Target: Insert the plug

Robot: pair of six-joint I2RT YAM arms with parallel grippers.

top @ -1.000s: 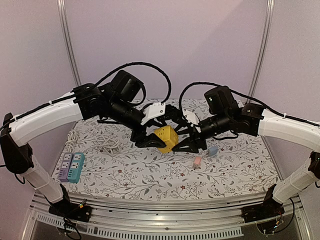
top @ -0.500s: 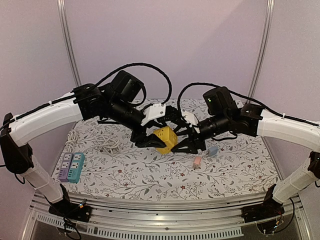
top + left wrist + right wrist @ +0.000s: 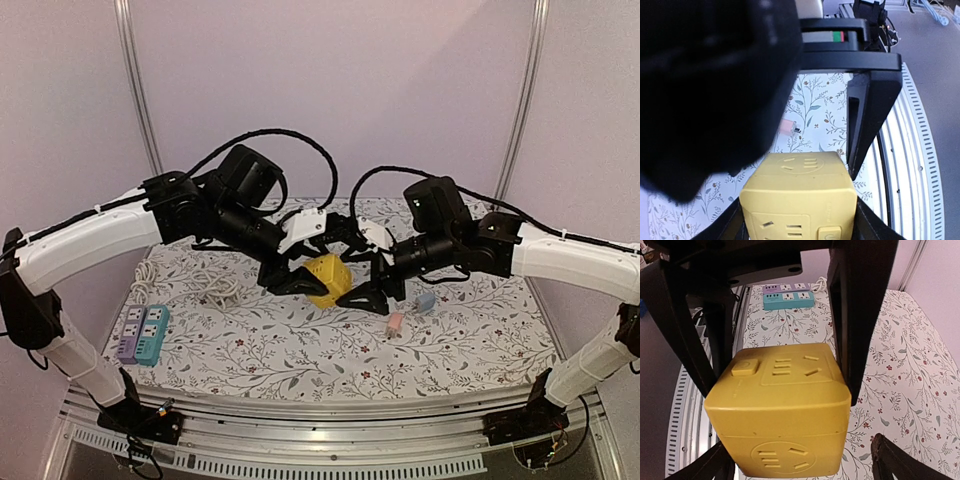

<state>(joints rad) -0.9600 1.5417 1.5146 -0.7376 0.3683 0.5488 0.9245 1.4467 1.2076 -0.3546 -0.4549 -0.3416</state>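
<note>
Grips the yellow socket cube (image 3: 328,279) fast in the left hand (image 3: 303,281) above the worktop (image 3: 250,340), brackets it with the right hand (image 3: 366,298) spread wide and seemingly not pinching, shows the pink plug (image 3: 395,323) lying loose below the right hand, and so calls next for fetching that plug.

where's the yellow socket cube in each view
top external: yellow socket cube mid-picture.
left wrist: yellow socket cube bottom centre, close up.
right wrist: yellow socket cube centre, slightly left, close up.
shared landmark: floral table cover, in all three.
</note>
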